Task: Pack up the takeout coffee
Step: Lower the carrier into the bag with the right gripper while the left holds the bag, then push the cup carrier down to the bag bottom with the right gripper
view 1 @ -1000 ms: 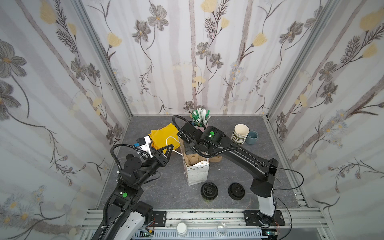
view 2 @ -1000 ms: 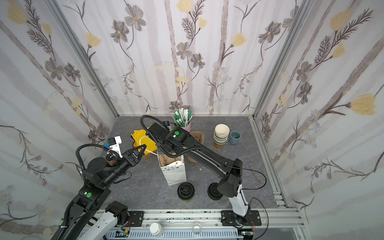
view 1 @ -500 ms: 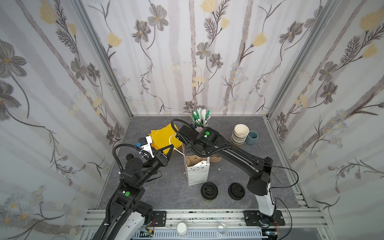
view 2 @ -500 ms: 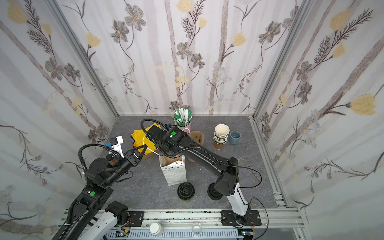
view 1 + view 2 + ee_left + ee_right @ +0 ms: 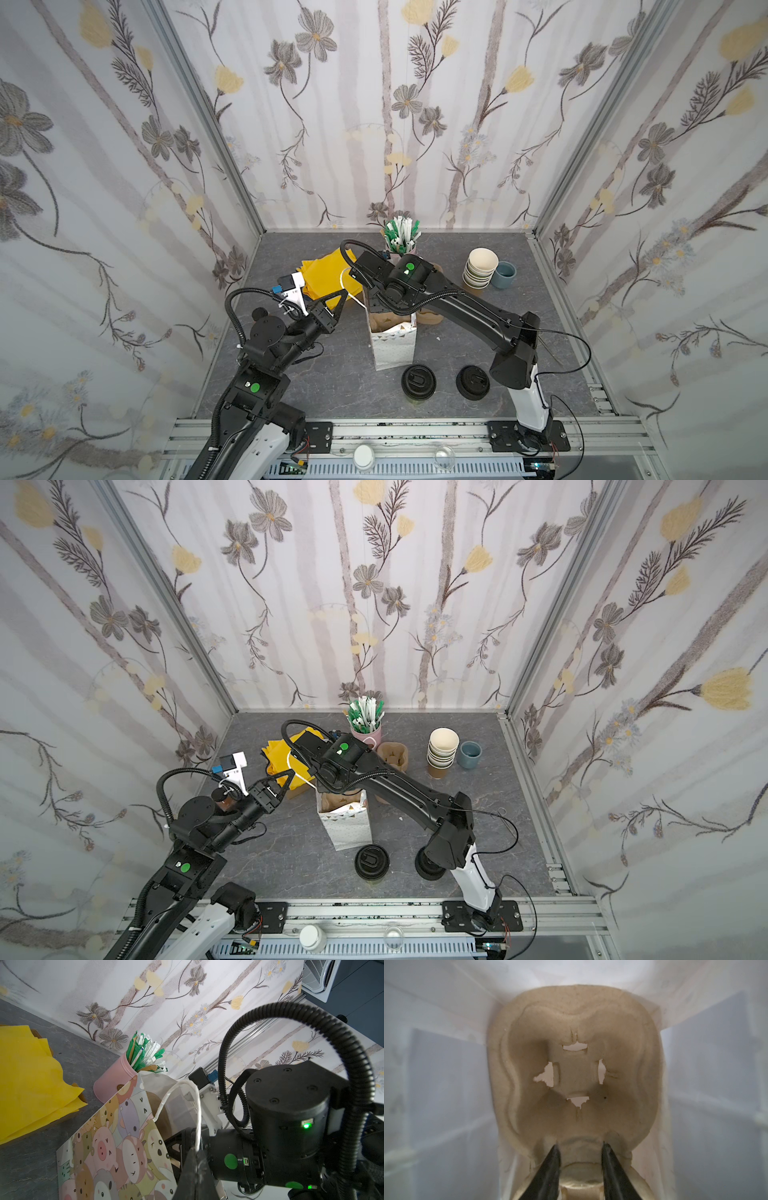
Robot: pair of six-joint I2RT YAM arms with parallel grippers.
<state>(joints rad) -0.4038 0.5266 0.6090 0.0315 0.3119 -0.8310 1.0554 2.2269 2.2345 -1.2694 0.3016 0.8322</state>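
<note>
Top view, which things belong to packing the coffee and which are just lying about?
Job: takeout coffee, paper bag, bag handle, pulp carrier.
Lying about: yellow sheets, pink packet pot, spare carriers, cup stack, blue cup, lid pile.

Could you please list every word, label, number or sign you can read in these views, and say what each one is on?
No text can be read in any view.
Gift bag: cartoon animal faces only, no words.
Packets in the pink cup: print too small to read.
Lid of the takeout coffee: a raised mark, not legible as text.
</note>
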